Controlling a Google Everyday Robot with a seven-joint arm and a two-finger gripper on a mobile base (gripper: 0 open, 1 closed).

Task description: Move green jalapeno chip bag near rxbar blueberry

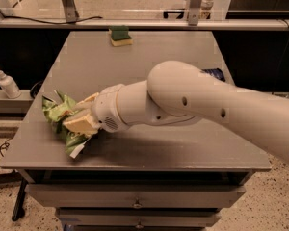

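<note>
Gripper (pixel 79 113) clamped on chip bag (pixel 55 110) at front-left corner of desk (pixel 149 57); blue bar (pixel 215 74) at right edge, sponge (pixel 120 36) at back edge.

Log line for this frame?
phase: grasp | gripper: table front-left, jaws shut on green jalapeno chip bag | rxbar blueberry: right edge, mostly behind arm | bag near bar: not yet
</note>
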